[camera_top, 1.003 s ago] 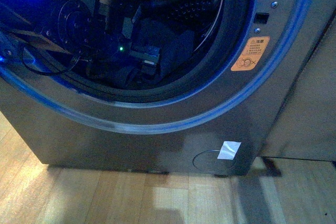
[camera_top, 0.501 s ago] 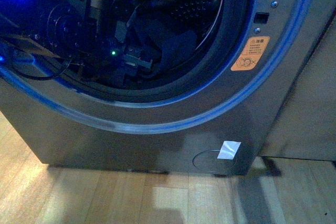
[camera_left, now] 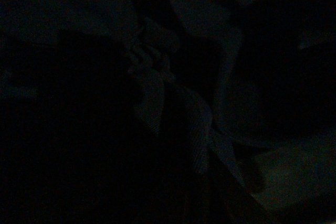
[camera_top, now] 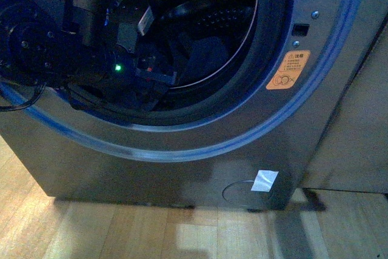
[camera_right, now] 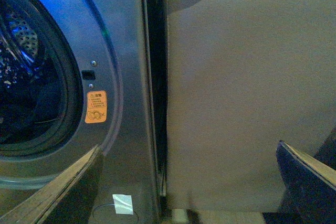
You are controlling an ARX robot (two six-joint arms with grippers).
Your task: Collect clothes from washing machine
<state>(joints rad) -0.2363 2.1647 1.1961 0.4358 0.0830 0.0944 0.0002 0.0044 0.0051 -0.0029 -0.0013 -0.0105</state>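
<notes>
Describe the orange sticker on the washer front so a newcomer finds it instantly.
Start at the grey washing machine and its round black-rimmed porthole. Just outside the rim, on the porthole's right side in the front view, below a small dark latch slot, sits the orange sticker. It is the only orange patch on the panel; the white tag lower down is plain.

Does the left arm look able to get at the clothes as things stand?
Probably yes: the left arm reaches through the open porthole of the washing machine, with the clothes beside its tip and nothing visible between. The left wrist view is dark.
</notes>
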